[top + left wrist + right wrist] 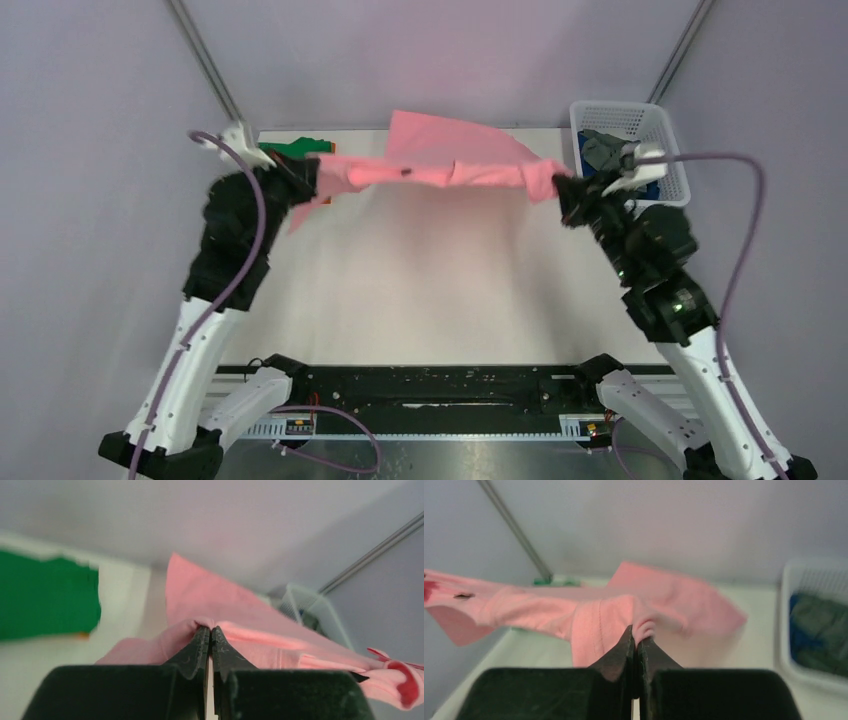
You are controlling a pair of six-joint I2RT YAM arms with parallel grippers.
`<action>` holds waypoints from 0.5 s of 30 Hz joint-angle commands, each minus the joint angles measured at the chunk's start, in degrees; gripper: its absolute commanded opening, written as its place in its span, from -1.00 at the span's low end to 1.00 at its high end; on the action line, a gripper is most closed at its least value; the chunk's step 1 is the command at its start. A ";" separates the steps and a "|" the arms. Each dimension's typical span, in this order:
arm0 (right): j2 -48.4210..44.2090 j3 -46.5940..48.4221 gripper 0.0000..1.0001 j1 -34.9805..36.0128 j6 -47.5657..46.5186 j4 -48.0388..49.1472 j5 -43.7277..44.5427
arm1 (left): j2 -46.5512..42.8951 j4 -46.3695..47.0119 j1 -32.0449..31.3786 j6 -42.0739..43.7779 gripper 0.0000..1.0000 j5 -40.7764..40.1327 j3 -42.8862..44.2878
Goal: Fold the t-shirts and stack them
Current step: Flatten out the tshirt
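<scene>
Pink t-shirt (440, 170), stretched taut in the air above the tabletop (430, 290) near its far edge; left jaws closed tight on one bunched end, right jaws closed tight on the other. Behind, green t-shirt (290, 150) at far-left corner; white basket (645, 120) with grey t-shirt (598, 150) at far-right corner.

No text, brand or number could be read; a small dark mark (464, 596) on the pink t-shirt (440, 150) was illegible.
</scene>
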 commanded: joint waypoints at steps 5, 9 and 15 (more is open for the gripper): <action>-13.95 -43.48 -1.00 -0.43 27.54 3.63 -19.59 | -14.50 7.94 0.32 -18.44 -1.00 -2.30 -45.85; -15.17 -52.84 -0.78 -0.38 32.45 -3.52 -24.84 | -15.80 2.51 0.31 -22.65 -0.76 -3.84 -54.55; -17.75 -59.66 -0.19 -0.33 38.39 -6.88 -33.88 | -16.25 -6.49 0.32 -26.47 -0.03 -5.66 -57.13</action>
